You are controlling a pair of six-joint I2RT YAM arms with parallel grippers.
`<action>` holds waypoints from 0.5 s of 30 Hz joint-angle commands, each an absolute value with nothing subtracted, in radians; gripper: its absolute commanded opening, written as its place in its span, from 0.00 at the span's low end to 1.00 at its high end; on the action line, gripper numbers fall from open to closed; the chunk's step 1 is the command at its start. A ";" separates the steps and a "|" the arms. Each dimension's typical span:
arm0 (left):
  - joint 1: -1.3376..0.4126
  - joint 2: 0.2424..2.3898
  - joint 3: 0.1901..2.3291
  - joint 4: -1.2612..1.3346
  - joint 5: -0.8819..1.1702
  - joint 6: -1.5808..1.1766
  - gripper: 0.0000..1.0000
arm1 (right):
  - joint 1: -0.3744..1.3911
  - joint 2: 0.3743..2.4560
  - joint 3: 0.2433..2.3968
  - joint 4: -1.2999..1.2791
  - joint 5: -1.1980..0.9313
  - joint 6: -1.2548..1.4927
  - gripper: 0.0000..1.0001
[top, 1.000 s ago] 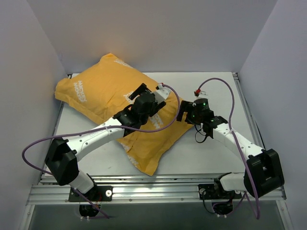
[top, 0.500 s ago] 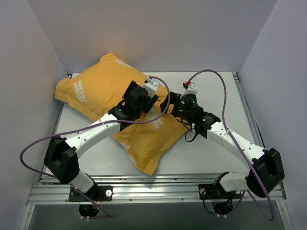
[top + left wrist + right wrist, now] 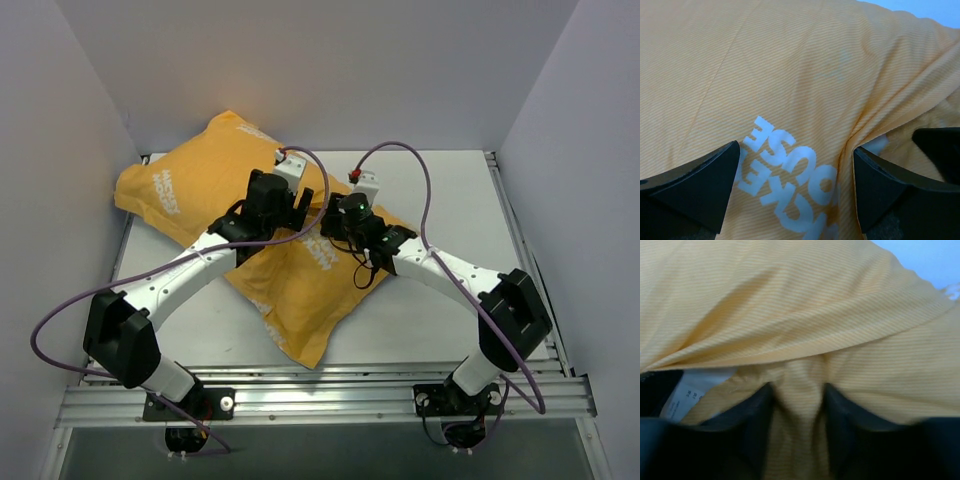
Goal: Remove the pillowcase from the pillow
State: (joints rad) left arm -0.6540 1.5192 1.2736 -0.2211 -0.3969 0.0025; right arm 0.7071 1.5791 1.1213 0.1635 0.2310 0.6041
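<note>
Our right claw (image 3: 797, 410) pinches a raised fold of the orange pillowcase (image 3: 200, 190); our left claw (image 3: 795, 185) hangs wide open just over its white lettering (image 3: 790, 170). The pillowcase lies plump and diagonal across the surface (image 3: 450, 190).

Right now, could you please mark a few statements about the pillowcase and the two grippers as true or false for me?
1. The pillowcase lies with its orange-yellow face up. True.
2. The left gripper is clamped on a fold of fabric. False: its jaws stand wide apart above the white lettering, gripping nothing.
3. The right gripper has a ridge of pillowcase bunched between its fingers. True.
4. The pillow lies bare on the table beside the pillowcase. False: no bare pillow shows on the table, and the pillowcase looks plump and filled.
</note>
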 commanded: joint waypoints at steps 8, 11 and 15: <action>-0.568 1.516 1.270 -0.259 -0.454 -0.103 0.94 | 0.669 1.406 0.971 -0.057 0.388 0.632 0.00; -0.546 1.534 1.261 -0.294 -0.485 -0.149 0.94 | 0.603 1.292 0.884 -0.087 0.385 0.658 0.00; -0.517 1.545 1.237 -0.333 -0.483 -0.222 0.94 | 0.502 1.157 0.752 -0.121 0.356 0.707 0.00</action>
